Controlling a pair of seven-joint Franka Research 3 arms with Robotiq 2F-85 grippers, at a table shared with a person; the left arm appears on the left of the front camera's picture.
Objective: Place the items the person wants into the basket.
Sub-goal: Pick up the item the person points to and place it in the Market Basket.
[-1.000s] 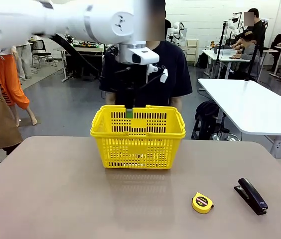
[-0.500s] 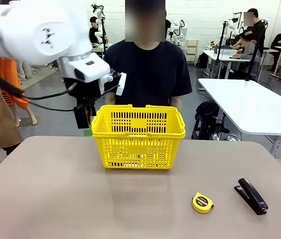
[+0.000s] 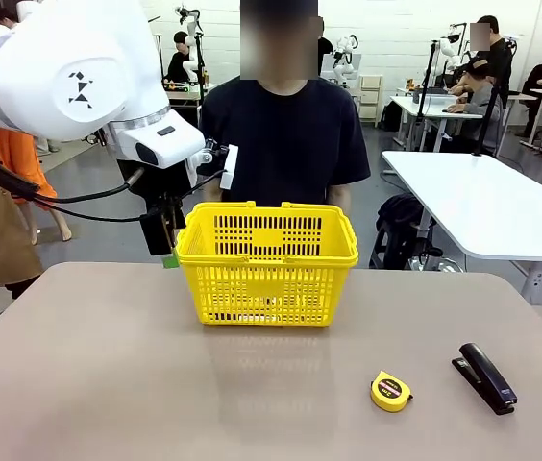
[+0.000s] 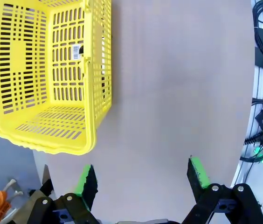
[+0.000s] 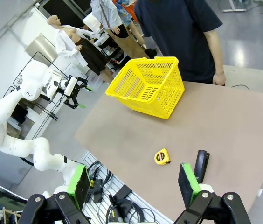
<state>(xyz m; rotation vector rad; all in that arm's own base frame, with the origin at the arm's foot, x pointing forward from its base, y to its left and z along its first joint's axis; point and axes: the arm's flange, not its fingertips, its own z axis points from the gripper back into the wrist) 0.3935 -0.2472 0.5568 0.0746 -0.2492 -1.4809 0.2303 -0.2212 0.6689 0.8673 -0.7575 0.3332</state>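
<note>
The yellow basket [image 3: 266, 259] stands at the middle of the table's far side, in front of the person [image 3: 285, 134] in a dark T-shirt. The items are in plain view on the table. My left gripper [image 3: 167, 252] hangs just outside the basket's left rim. In the left wrist view the left gripper [image 4: 141, 175] is open with bare table between its green pads, and the basket [image 4: 52, 70] lies off to the upper left. My right gripper [image 5: 132, 184] is open and empty, high over the table's near side, looking at the basket [image 5: 145, 86].
A round yellow tape measure [image 3: 390, 391] and a black stapler [image 3: 484, 377] lie at the table's front right. Both also appear in the right wrist view, the tape measure [image 5: 161, 157] left of the stapler [image 5: 201, 163]. The person's hand [image 5: 219, 78] rests at the far edge.
My left arm has swung from above the basket's middle to its left side. The basket, tape measure and stapler have not moved.
</note>
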